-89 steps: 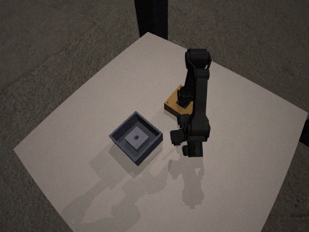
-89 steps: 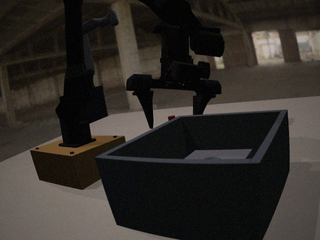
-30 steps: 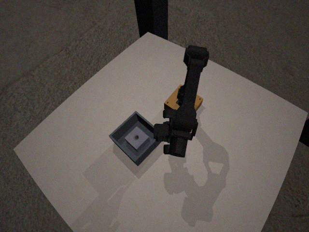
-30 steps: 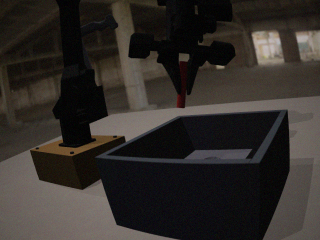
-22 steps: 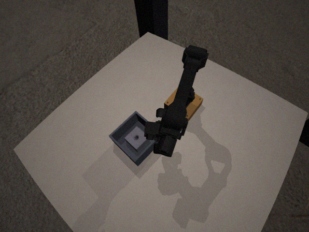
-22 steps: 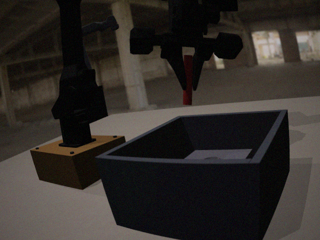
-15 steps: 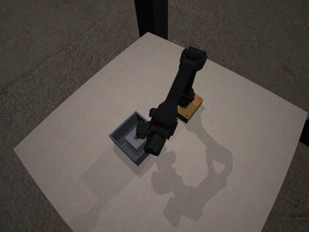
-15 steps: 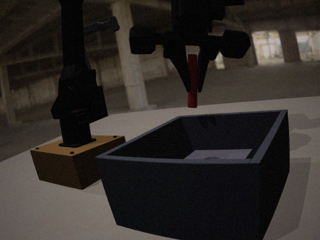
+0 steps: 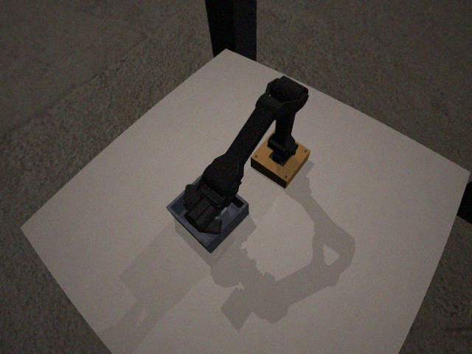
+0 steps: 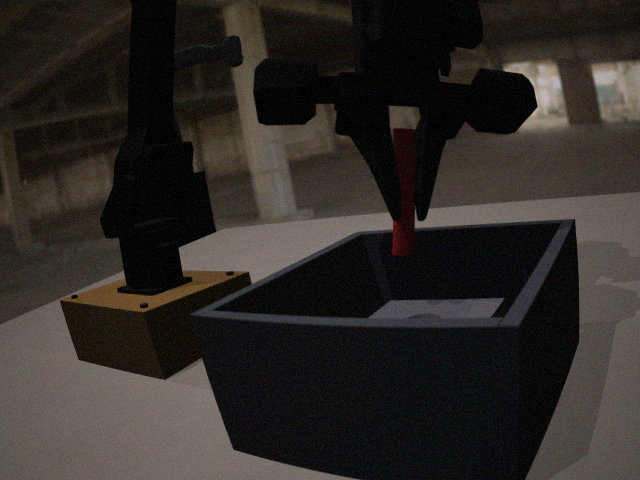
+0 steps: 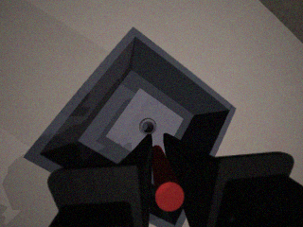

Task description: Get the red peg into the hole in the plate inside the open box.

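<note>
"Where have we got the red peg (image 10: 403,180) (image 11: 169,196)?"

"Between the fingers of our parallel-jaw gripper (image 10: 408,219) (image 11: 157,137). The jaws are pinching it, with its lower end poking out below the fingertips, near the level of the rim of the open box (image 10: 537,279) (image 11: 185,73). It isn't in the hole (image 11: 148,126) yet."

"So our step is lining up?"

"We'd judge so. From the wrist, the hole in the pale plate (image 10: 439,308) (image 11: 142,106) shows beyond the fingertips, but that slanting look can fool us. We should centre the peg's lower end over the hole, not the gripper's body."

"Is the peg straight?"

"Close to upright from the exterior, perhaps leaning slightly. We'd better square it up before it meets the plate, or it may catch on the hole's edge."

"And going down?"

"Slowly, keeping our wide finger carriages off the box walls. If it catches, we ease up, nudge sideways and try again rather than press. We let go only once it has entered the hole, then make sure it's fully seated."
</note>
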